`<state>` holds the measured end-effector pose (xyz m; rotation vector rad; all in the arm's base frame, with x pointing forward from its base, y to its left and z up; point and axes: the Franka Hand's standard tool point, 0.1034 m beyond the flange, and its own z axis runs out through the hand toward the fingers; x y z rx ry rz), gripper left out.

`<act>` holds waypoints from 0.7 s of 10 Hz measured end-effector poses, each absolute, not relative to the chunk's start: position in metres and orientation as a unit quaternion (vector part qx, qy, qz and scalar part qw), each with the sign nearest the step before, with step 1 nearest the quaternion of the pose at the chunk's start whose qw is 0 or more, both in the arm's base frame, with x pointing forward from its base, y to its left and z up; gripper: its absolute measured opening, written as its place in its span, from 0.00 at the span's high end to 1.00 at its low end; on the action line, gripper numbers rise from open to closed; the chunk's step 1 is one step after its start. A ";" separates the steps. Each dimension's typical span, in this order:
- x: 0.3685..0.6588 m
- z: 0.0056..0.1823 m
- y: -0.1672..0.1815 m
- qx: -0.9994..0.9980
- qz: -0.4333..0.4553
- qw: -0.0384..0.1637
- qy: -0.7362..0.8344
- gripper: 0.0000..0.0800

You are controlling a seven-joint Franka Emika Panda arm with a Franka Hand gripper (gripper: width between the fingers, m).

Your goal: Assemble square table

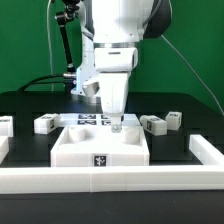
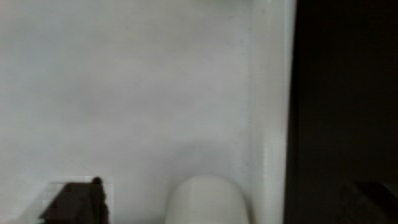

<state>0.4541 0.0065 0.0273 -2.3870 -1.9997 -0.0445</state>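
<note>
The white square tabletop (image 1: 100,148) lies at the front middle of the black table, its tag on the front face. My gripper (image 1: 115,125) is down at the tabletop's far edge, right of the middle. In the wrist view the tabletop's white face (image 2: 143,90) fills most of the picture. One dark finger (image 2: 75,203) shows at the edge, standing wide apart from the other, so the gripper (image 2: 214,205) looks open. A blurred white rounded shape (image 2: 206,200) sits between the fingers without touching them. White legs lie at the exterior view's left (image 1: 45,123) and right (image 1: 152,124), (image 1: 175,120).
The marker board (image 1: 88,119) lies behind the tabletop. A long white rail (image 1: 110,180) runs along the front, with side pieces at both ends. Another white piece (image 1: 4,125) sits at the exterior view's left edge. Cables and a stand rise behind the arm.
</note>
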 end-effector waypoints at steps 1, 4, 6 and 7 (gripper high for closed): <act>0.450 0.021 0.005 -0.768 -0.013 0.015 -0.641 0.19; 0.443 0.009 -0.007 -0.774 -0.005 0.021 -0.632 0.19; 0.441 0.007 -0.003 -0.794 -0.002 0.024 -0.608 0.35; 0.441 0.007 -0.004 -0.793 -0.002 0.024 -0.608 0.35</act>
